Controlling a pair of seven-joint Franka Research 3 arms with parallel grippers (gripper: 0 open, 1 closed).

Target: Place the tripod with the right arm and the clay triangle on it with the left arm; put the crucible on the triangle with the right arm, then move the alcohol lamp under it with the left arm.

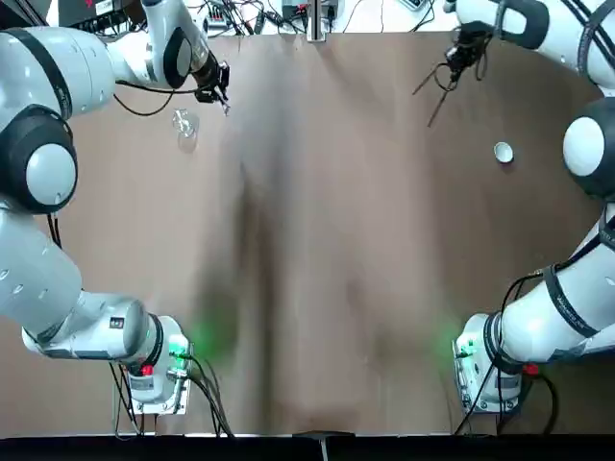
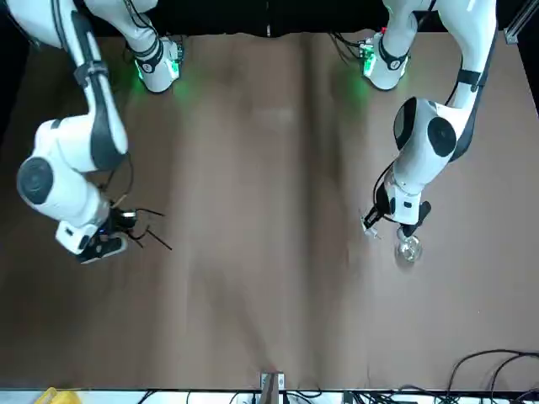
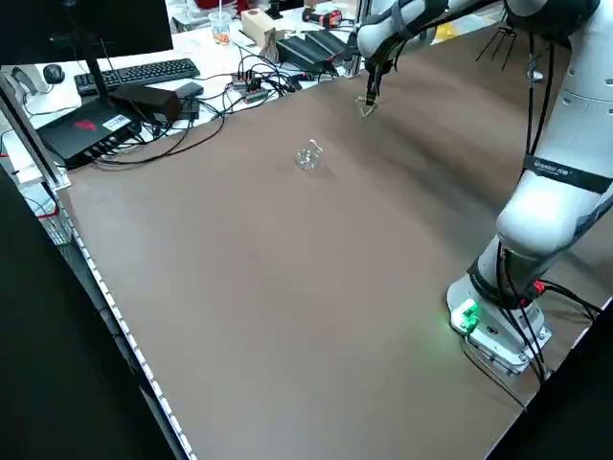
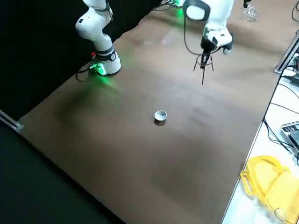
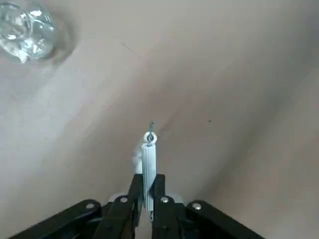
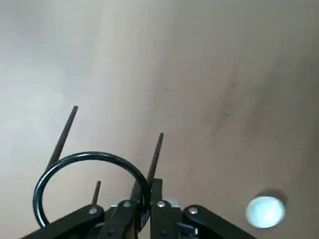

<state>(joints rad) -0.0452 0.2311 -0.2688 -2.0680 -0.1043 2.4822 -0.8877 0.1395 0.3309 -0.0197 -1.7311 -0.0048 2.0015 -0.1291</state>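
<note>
My right gripper [image 1: 462, 55] is shut on the ring of the black wire tripod [image 6: 89, 179] and holds it in the air at the far right of the table, legs [image 1: 430, 113] hanging free. The white crucible [image 1: 503, 152] sits on the table nearer the right arm's base, also seen as a cup [image 4: 160, 115]. At the far left, my left gripper [image 1: 217, 92] is shut on the white clay triangle [image 5: 148, 158], held edge-on above the table. The clear glass alcohol lamp [image 1: 184, 123] stands just beside that gripper, closer to the robot.
Brown table [image 1: 327, 250] with broad open room between the two arms. Cables, a keyboard [image 3: 144, 72] and boxes lie beyond the far edge. A yellow object [image 4: 268, 179] rests off the table's side.
</note>
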